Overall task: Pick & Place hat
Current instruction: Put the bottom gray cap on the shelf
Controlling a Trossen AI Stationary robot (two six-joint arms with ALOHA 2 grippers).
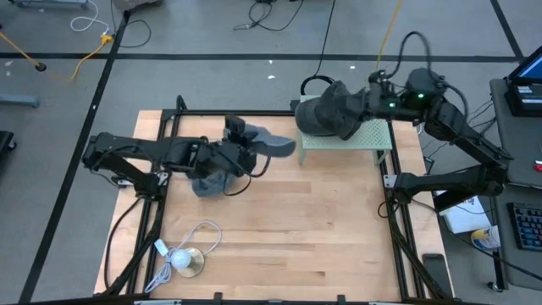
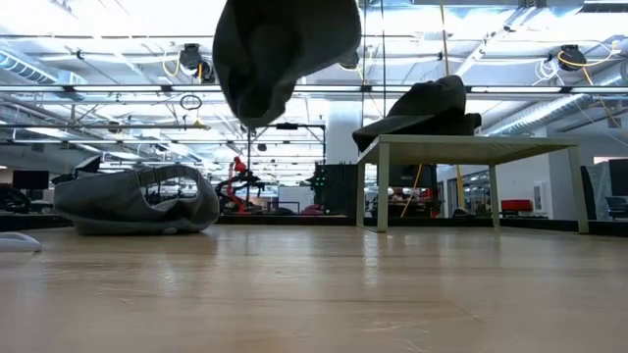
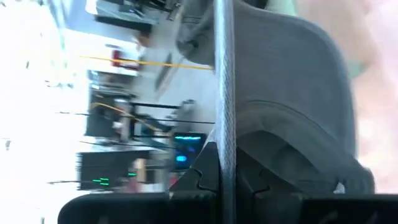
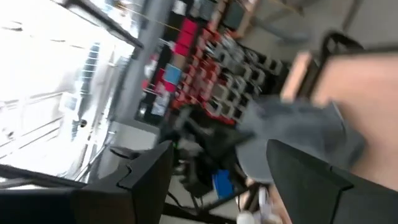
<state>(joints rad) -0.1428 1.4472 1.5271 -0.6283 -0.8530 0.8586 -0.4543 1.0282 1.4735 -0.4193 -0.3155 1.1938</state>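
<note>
I see three hats. A grey hat (image 1: 275,144) is in my left gripper (image 1: 248,154), which is shut on it above the table's middle; in the low view this grey hat (image 2: 285,49) hangs high over the wood. A second grey hat (image 1: 212,182) lies on the table beneath the left arm, resting on its open side (image 2: 137,201). A dark hat (image 1: 326,114) sits on a small green table (image 1: 368,135), brim to the left. My right gripper (image 4: 217,180) is open, just right of the dark hat (image 1: 368,103). My left gripper pinches the grey hat by a thin edge (image 3: 224,93) that runs straight out between the two shut fingers (image 3: 205,180). It comes level from the table's left. The hat is lifted clear of the table, and its crown (image 3: 298,93) bulges to one side of the fingers.
A white cord with a round brass-coloured piece (image 1: 186,258) lies near the table's near-left corner. The small green table (image 2: 471,149) stands on legs at the far right. Black frame rails (image 1: 398,203) run along both table sides. Bare wood (image 1: 313,220) fills the near middle.
</note>
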